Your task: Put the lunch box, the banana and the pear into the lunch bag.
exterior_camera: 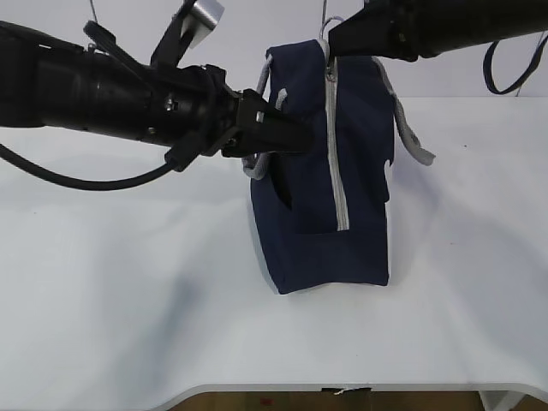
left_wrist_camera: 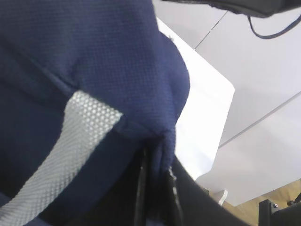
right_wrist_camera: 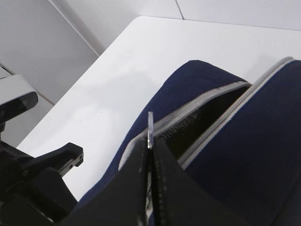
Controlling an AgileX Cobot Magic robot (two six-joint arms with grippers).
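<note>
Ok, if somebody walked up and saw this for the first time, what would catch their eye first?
The navy lunch bag standing mid-table, with both black arms closing on it. The left gripper pinches fabric on the bag's side beside a grey handle, and the right gripper at the top is shut on the thin zipper pull. There the grey zipper gapes partly open onto a dark interior.

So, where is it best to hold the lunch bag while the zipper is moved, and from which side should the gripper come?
Grip the navy fabric at the end wall of the lunch bag, beside the grey handle, coming from the left. The bag stands upright and soft, so a pinch there, as the left gripper makes, probably steadies it against the pull.
</note>
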